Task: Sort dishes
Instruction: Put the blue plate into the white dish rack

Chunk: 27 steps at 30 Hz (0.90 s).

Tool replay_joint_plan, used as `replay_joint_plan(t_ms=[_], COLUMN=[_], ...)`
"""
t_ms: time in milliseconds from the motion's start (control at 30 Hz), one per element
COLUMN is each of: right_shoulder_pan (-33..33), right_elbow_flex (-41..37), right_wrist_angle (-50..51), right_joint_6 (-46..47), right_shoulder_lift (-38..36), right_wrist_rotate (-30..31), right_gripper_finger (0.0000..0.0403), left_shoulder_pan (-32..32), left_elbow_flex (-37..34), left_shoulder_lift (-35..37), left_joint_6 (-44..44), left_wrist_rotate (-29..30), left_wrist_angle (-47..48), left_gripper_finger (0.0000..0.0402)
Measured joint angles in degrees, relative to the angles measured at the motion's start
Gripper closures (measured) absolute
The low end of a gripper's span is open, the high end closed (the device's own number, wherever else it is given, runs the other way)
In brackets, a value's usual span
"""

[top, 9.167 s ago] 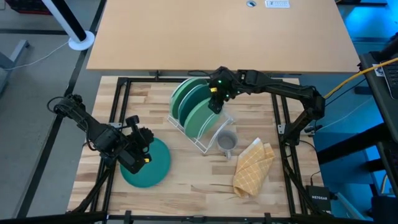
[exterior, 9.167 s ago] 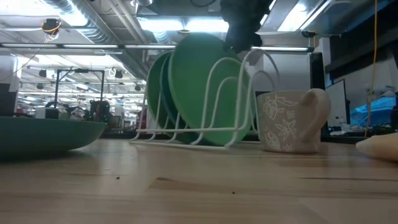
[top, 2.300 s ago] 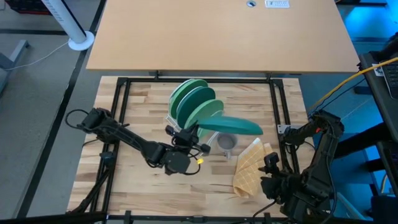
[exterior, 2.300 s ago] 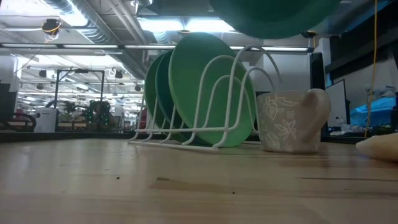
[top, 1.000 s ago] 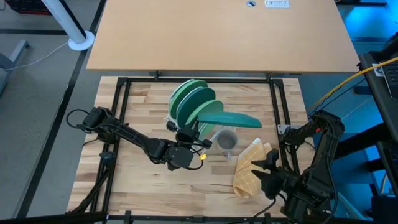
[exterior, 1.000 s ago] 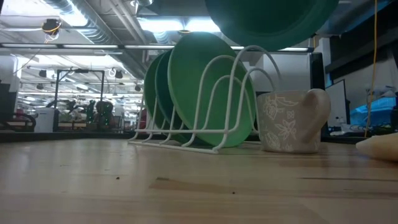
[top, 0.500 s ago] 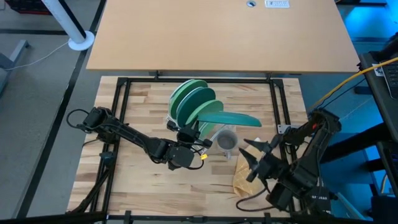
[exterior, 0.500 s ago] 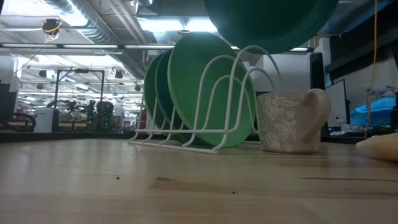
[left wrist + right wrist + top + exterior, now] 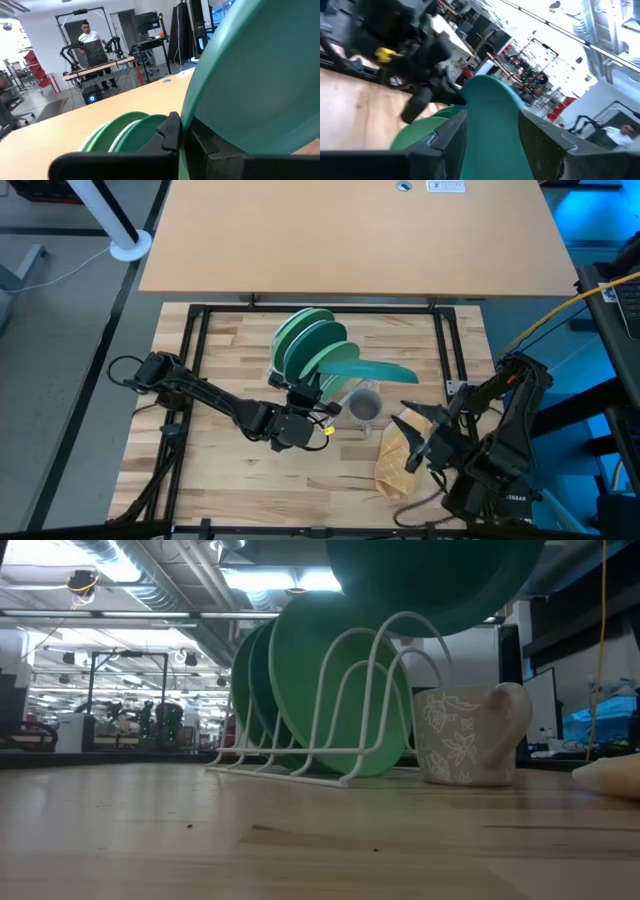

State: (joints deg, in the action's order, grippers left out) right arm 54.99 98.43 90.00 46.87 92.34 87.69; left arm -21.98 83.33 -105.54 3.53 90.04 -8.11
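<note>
Now left gripper point(image 9: 306, 394) clamps rim of dark teal round plastic plate point(image 9: 368, 368), held tilted in air above white wire rack point(image 9: 340, 406) w/ three green plates point(image 9: 305, 340) upright. Right gripper point(image 9: 412, 418), fingers spread, hangs at 4 o'clock of rack, over tan waffle cloth point(image 9: 398, 465); grey cup point(image 9: 366, 408) touches rack.

Dark teal plate point(image 9: 362, 369) held above white wire rack point(image 9: 335, 402). In rack: light green plates point(image 9: 312, 346), w/ darker teal-green one between, per low view. Grey cup point(image 9: 365, 407) just beside rack; low view shows pale cup w/ leaf/floral pattern. Tan cloth point(image 9: 398, 460), waffle-grid pattern, beyond cup from rack. Tabletop point(image 9: 230, 470) light wood, butcher-block strips, black frame. Left arm's fingers point(image 9: 170, 132) black; yellow tag near wrist. Right gripper point(image 9: 412, 438) black too.
</note>
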Motion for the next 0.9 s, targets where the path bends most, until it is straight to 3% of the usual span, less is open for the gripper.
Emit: replay_joint_plan(t_ms=[433,600,900], right_shoulder_pan=[-14.0,-17.7,-21.3], right_elbow_flex=[0.2,0.2,0.2], right_wrist_angle=[0.0,0.0,-0.2], right_joint_6=[-6.9,-8.4,-16.1], right_shoulder_lift=[-0.1,-0.1,-0.1], right_wrist_rotate=[-2.0,-7.0,-13.6], right_gripper_finger=[0.0224,0.0228,0.0315], left_shoulder_pan=[-0.7,-1.1,-3.2], left_elbow_flex=[0.0,0.0,0.0], left_shoulder_lift=[0.0,0.0,0.0], left_joint_6=[-2.5,-4.3,-6.1], left_wrist_rotate=[0.0,0.0,0.7], left_wrist_angle=[0.2,0.2,0.1], left_gripper_finger=[0.0401,0.0401,0.0402])
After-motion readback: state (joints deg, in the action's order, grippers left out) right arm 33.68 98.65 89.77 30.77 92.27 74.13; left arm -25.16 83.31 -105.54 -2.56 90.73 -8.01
